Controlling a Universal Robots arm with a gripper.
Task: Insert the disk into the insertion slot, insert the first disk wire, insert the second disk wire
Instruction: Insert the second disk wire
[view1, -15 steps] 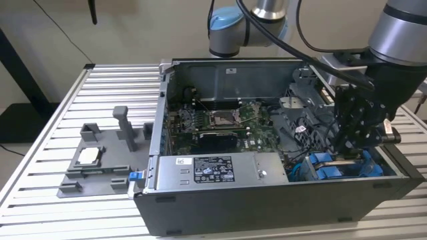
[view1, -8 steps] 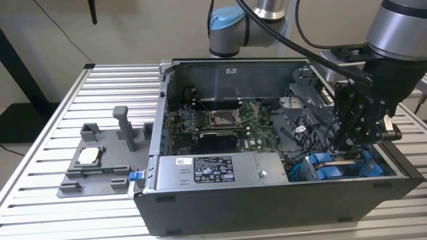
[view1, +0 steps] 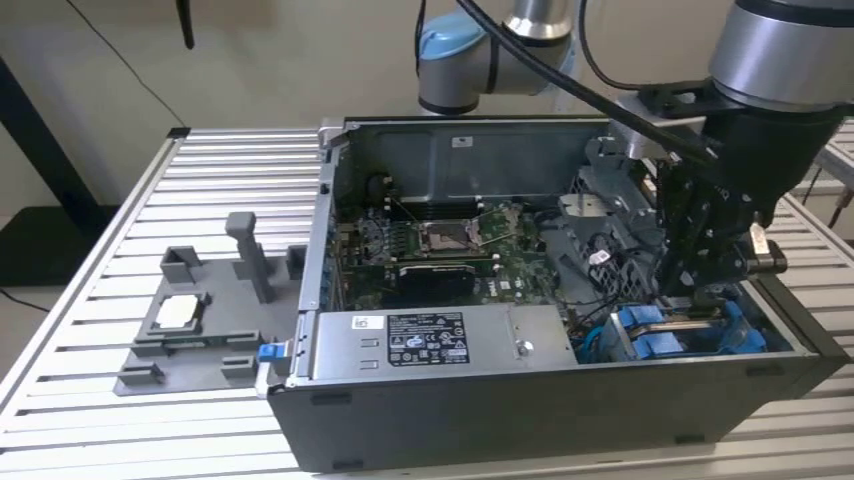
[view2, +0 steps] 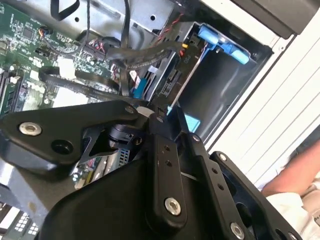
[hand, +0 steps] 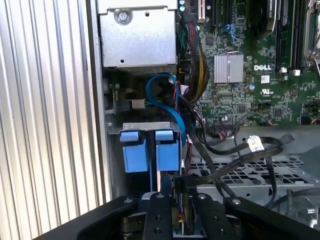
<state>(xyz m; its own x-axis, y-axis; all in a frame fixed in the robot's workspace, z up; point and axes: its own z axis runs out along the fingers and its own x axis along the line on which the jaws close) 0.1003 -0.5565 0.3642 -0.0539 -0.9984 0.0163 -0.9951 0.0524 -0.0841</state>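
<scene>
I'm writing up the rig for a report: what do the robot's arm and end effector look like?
The arm is a silver-grey tube with a light blue joint cap and black cables running along it. The end effector is matte black: in both wrist views it shows flat bar linkages joined by silver screws.

The exterior view stands off high, looking down at the open computer case on the slatted tabletop, the arm at its two o'clock. Both wrist views sit close above the case interior, sharing the blue drive-bay fittings and the motherboard.
</scene>
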